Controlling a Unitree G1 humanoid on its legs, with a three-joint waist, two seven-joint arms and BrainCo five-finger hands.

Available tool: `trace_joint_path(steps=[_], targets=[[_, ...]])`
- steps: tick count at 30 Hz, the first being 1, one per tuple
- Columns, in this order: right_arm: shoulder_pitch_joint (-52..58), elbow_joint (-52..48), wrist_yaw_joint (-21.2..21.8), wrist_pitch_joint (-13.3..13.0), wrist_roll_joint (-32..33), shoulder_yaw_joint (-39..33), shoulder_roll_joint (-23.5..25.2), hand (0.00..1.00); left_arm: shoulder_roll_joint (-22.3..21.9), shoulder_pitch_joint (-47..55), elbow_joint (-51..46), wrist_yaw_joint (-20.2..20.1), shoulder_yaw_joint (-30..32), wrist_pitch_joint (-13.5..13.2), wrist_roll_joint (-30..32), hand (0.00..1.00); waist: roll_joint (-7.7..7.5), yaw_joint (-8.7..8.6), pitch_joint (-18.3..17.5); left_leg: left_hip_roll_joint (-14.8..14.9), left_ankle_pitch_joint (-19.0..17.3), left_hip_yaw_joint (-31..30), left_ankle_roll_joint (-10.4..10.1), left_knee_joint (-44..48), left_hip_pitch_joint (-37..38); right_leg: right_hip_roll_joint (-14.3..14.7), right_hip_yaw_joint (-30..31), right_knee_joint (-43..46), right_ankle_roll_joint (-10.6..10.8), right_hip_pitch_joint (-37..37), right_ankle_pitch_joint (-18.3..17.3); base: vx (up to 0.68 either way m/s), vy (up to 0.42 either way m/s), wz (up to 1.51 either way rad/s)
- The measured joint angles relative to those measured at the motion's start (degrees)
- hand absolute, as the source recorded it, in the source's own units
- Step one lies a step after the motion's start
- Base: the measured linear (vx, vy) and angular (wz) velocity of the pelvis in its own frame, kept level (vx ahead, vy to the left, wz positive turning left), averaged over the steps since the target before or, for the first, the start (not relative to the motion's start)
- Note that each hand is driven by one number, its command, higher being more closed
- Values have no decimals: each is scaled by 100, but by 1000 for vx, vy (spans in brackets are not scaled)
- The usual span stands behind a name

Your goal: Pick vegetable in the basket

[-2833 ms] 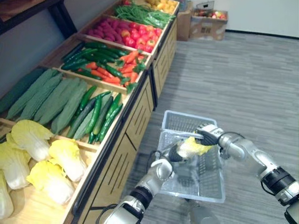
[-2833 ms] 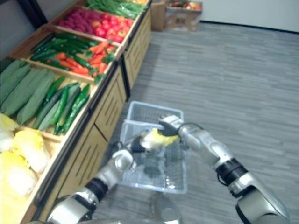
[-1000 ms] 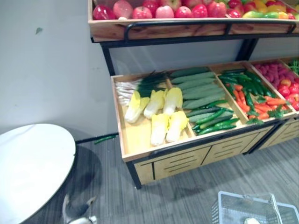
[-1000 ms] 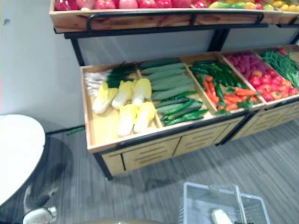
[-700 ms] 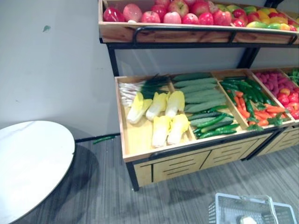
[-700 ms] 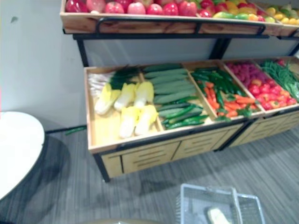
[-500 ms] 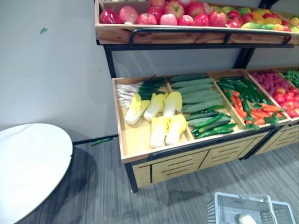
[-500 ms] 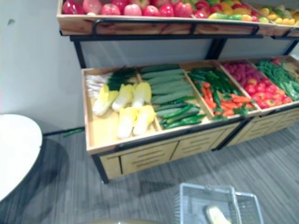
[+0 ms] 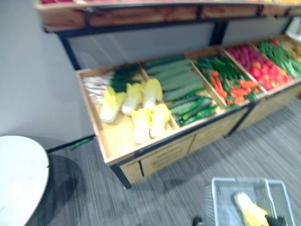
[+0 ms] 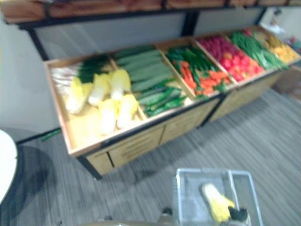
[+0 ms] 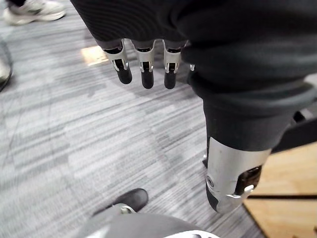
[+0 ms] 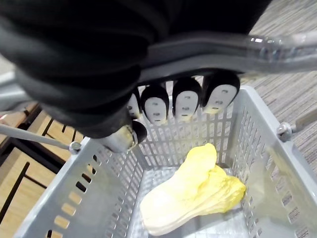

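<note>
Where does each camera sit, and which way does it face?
Left and right eye views: on the head, looking down at the wooden vegetable stand and grey plastic basket; right hand at the lower edge.
Left wrist view: along the open left hand, down at grey carpet.
Right wrist view: along the right hand, curled round the basket's handle.
Shared: yellow-white cabbage in the basket, eye and right wrist views.

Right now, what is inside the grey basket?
One yellow-white cabbage lies on the floor of the basket. The right hand, curled round the handle, hides part of the inside.
</note>
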Motion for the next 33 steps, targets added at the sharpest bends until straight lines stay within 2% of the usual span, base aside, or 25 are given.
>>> trace_joint_path(steps=[1, 2, 3, 4, 5, 6, 7, 8, 10, 11, 12, 13, 14, 15, 16, 17, 19, 22, 25, 26, 28, 29, 30, 32, 33], targets=[[-11, -109, -3, -21, -14, 79, -8, 100, 9, -24, 2, 0, 5, 0, 31, 0, 41, 0, 43, 67, 3, 193, 6, -3, 31, 116, 11, -72, -112, -105, 314, -120, 109, -176], [-111, -252, -4, -63, -23, 291, -68, 100, 12, -58, 15, 3, 25, 1, 144, 0, 201, 29, 132, 264, 131, 613, 179, -95, 99, 397, -43, -606, -341, -161, 1238, -165, 98, -178], [-272, -293, -5, -65, -39, 423, -105, 100, 14, -79, 11, 7, 68, -12, 210, 0, 263, -33, 215, 412, 197, 1073, 270, -166, 109, 393, -614, -309, -661, -259, 1039, -157, 70, -169], [-318, -281, -12, -58, -41, 412, -102, 100, 34, -114, -25, 8, 81, -9, 219, 0, 266, -55, 218, 435, 203, 1218, 270, -173, 126, 311, -993, 221, -822, -363, 489, -117, 53, -130], [-310, -247, -42, -60, -53, 383, -126, 100, 81, -133, -107, 11, 85, 3, 225, 0, 260, -118, 225, 487, 220, 1496, 272, -178, 235, 94, -1631, 1226, -897, -376, -330, -50, 44, -117], [-298, -176, -17, -67, -137, 473, -207, 100, 97, -127, -162, 13, 149, 38, 220, 0, 262, -124, 226, 594, 222, 1800, 270, -132, 348, -60, -2053, 1871, -917, -187, -733, -24, 23, -117], [-291, -128, -15, -68, -216, 507, -228, 100, 106, -126, -171, 12, 182, 45, 214, 0, 262, -117, 226, 648, 230, 1964, 256, -115, 412, -130, -2205, 2067, -890, -65, -866, -5, -55, -158], [-304, -65, -15, -60, -289, 600, -297, 100, 102, -92, -172, -1, 210, 50, 207, 0, 210, -101, 225, 701, 292, 2446, 166, -108, 605, -413, -2544, 2331, -800, 242, -1127, 11, -94, -138], [-339, 9, -9, -54, -299, 634, -318, 100, 89, -123, -180, -25, 251, 51, 176, 0, 127, -83, 245, 767, 307, 2719, 134, 15, 663, -402, -2618, 2231, -749, 178, -1209, 2, -170, -126], [-405, 140, -10, -46, -286, 616, -336, 100, 69, -177, -172, -48, 312, 53, 165, 0, 82, -116, 237, 866, 282, 2898, 115, 172, 646, -205, -2731, 2088, -843, 141, -1178, -165, -332, -169], [-523, 223, 43, -38, -276, 642, -324, 100, -85, -167, -105, -112, 324, 39, 118, 0, 332, -19, 135, 911, 238, 2814, 61, -204, 504, 381, -2325, 1149, -893, 159, -1092, -192, -337, -193], [-584, 326, 19, -26, -274, 608, -283, 100, -142, -208, -105, -140, 330, -2, 114, 0, 280, -11, 135, 910, 410, 3030, -16, -277, 523, 327, -2185, 1362, -898, 42, -1418, -164, -232, -156], [-583, 373, -2, -6, -271, 595, -263, 100, -140, -268, -102, -156, 309, -10, 114, 0, 155, -71, 133, 892, 481, 3145, -41, -184, 500, 101, -2193, 1601, -727, -8, -1661, 21, -219, -90], [-583, 434, 21, 61, -267, 585, -319, 100, -130, -357, -110, -180, 279, 2, 114, 0, 0, -138, 143, 902, 482, 3256, -50, 91, 468, -36, -2199, 1385, -321, 41, -1869, 51, -379, -68], [-576, 479, 90, 102, -268, 692, -321, 100, -139, -412, -110, -190, 308, 24, 124, 0, -57, -126, 117, 1023, 459, 3395, -81, 311, 489, 183, -2181, 1155, -402, 118, -1855, 37, -486, -108], [-570, 447, 103, 136, -274, 875, -318, 100, -193, -414, -105, -196, 320, 13, 113, 0, 111, -97, 107, 1344, 495, 3540, -60, 543, 510, 522, -2004, 819, -580, 194, -1678, 2, -390, -104], [-474, 436, 73, 191, -275, 873, -401, 100, -313, -457, -93, -197, 269, 8, 115, 0, 301, -171, 95, 1729, 494, 3582, -63, 950, 524, 842, -1879, 510, -695, 347, -1605, -14, -241, -65], [-286, 420, 83, 196, -270, 883, -439, 100, -343, -534, -90, -194, 232, -2, 113, 0, 376, -190, 106, 1698, 546, 3385, -139, 974, 505, 1005, -1817, 297, -772, 511, -1558, -51, -112, -16], [-182, 292, 108, 177, -277, 1116, -460, 100, -307, -486, -41, -201, 164, 6, 113, 0, 419, -285, 116, 2092, 566, 3392, -155, 1501, 718, 1248, -1662, 98, -785, 794, -1550, -31, -79, -36], [-164, 118, 126, 140, -296, 1319, -484, 100, -278, -425, -50, -225, 38, -60, 112, 0, 449, -272, 168, 2383, 651, 2950, -32, 2243, 658, 1299, -1387, 11, -838, 972, -1518, -7, -24, -60], [-226, 89, 147, 122, -385, 1392, -532, 100, -276, -391, -59, -227, -50, -114, 115, 0, 413, -250, 252, 2162, 404, 1868, -168, 2538, 391, 1219, -1130, -34, -842, 1050, -1477, -29, 33, -70], [-292, 74, 163, 118, -478, 1392, -570, 100, -289, -339, -90, -229, -178, -135, 115, 0, 423, -217, 264, 1674, 122, 953, -247, 2445, 238, 1107, -915, -65, -812, 1043, -1442, -59, 98, -127], [-422, 73, 189, 87, -507, 1417, -614, 100, -363, -199, -149, -225, -292, -172, 114, 0, 477, -104, 268, 886, -272, -246, -269, 2091, 80, 1001, -499, -161, -686, 992, -1365, -53, 102, -134], [-512, 33, 192, 75, -507, 1498, -683, 100, -394, -84, -172, -220, -382, -209, 112, 0, 559, -22, 300, 391, -401, -987, -328, 1501, -52, 1007, -188, -304, -546, 962, -1265, -17, 116, -113], [-497, -51, 221, 66, -507, 1504, -711, 100, -398, -86, -167, -221, -401, -213, 111, 0, 593, 8, 319, 282, -400, -1304, -333, 1121, -141, 1025, -153, -354, -485, 953, -1225, -6, 126, -65]])
